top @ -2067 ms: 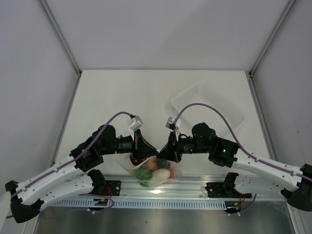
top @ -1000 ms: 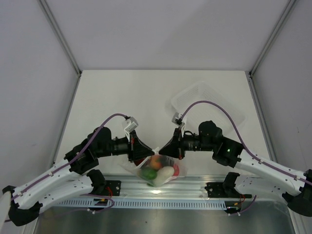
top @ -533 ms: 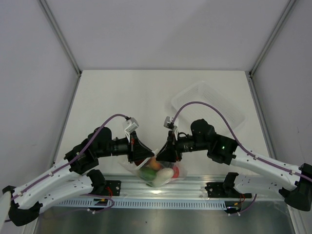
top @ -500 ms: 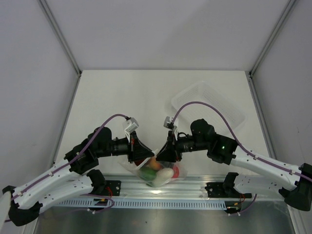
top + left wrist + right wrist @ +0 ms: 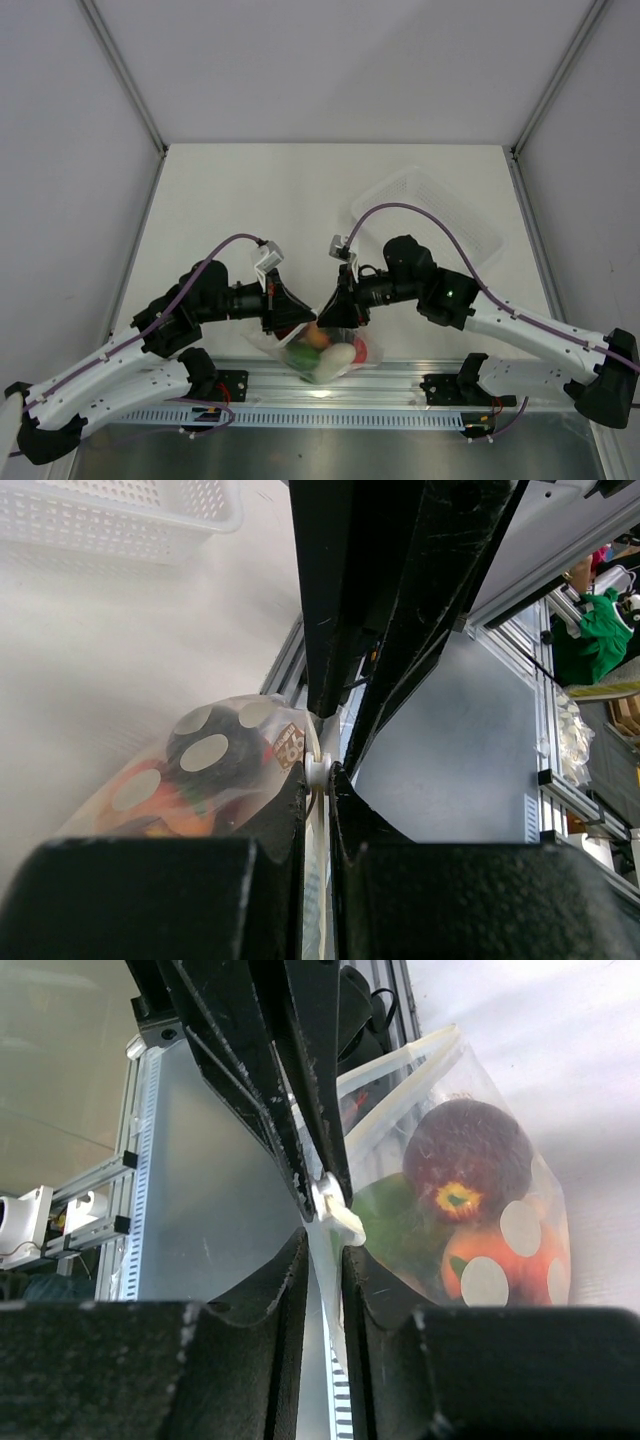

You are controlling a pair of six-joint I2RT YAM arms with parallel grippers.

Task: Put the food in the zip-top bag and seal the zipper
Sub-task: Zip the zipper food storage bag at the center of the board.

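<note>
The zip-top bag (image 5: 325, 355) hangs at the table's near edge between both grippers. The food shows through it: a green piece (image 5: 297, 355), a white radish (image 5: 338, 356) and an orange fruit (image 5: 318, 338). My left gripper (image 5: 318, 770) is shut on the bag's mouth edge, right at a small white slider. My right gripper (image 5: 323, 1245) stands slightly open, and the zipper (image 5: 400, 1060) runs loosely through the gap. A dark red piece (image 5: 465, 1155) and the green piece (image 5: 385, 1215) press against the plastic. The two grippers' tips nearly touch (image 5: 318, 312).
A rigid clear tray (image 5: 430, 215) lies at the back right of the white table. An aluminium rail (image 5: 400, 385) runs along the near edge, just below the hanging bag. Grey walls enclose the table on three sides.
The right gripper has loosened its jaws and slid very slightly left along the bag's mouth toward the left gripper. The left gripper and the bag have stayed in place.
</note>
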